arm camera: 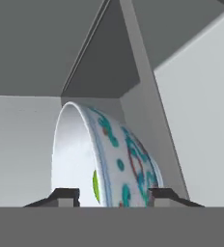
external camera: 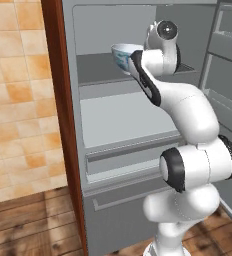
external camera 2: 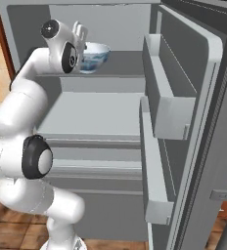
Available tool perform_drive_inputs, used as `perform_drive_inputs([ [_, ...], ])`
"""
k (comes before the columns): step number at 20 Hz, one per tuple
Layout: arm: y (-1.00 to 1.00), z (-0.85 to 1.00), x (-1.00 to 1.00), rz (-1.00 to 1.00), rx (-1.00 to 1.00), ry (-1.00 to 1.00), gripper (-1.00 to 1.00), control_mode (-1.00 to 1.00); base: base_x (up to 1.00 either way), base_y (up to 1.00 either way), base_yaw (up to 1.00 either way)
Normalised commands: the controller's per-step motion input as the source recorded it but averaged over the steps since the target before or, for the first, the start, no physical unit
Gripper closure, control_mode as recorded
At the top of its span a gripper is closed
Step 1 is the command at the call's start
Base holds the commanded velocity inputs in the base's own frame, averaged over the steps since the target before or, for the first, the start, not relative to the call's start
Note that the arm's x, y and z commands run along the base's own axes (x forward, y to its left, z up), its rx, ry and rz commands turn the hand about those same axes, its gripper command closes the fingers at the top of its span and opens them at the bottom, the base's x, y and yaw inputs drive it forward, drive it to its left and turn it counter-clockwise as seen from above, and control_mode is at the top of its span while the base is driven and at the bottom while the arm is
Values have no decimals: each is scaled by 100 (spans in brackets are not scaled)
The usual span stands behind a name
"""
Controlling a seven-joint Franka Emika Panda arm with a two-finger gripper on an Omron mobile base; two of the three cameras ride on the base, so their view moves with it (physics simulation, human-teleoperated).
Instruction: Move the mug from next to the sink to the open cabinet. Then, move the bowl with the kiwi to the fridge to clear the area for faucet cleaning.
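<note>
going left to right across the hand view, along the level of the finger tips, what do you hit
left finger tip → white inside of the bowl → kiwi → patterned outside of the bowl → right finger tip → pale fridge wall

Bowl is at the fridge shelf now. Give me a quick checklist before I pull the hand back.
1. Fridge door open: ok.
2. Bowl over the upper shelf: ok.
3. Bowl resting flat on the shelf: cannot tell, its base is hidden behind the arm.
4. Kiwi inside the bowl: ok, a green sliver shows past the rim.
5. Hand clear of the rim: not ok, its fingertips stand either side of the rim, apart from it.
</note>
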Motion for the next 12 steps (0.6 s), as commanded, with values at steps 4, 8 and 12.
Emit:
perform_drive_inputs([
  [4, -11, 0, -100, 0, 5, -2, -100, -100, 0, 0, 0],
  [8, 0, -25, -100, 0, 4, -5, -100, -100, 0, 0, 0],
  [12, 0, -80, -100, -1, 0, 0, -100, -100, 0, 0, 0],
])
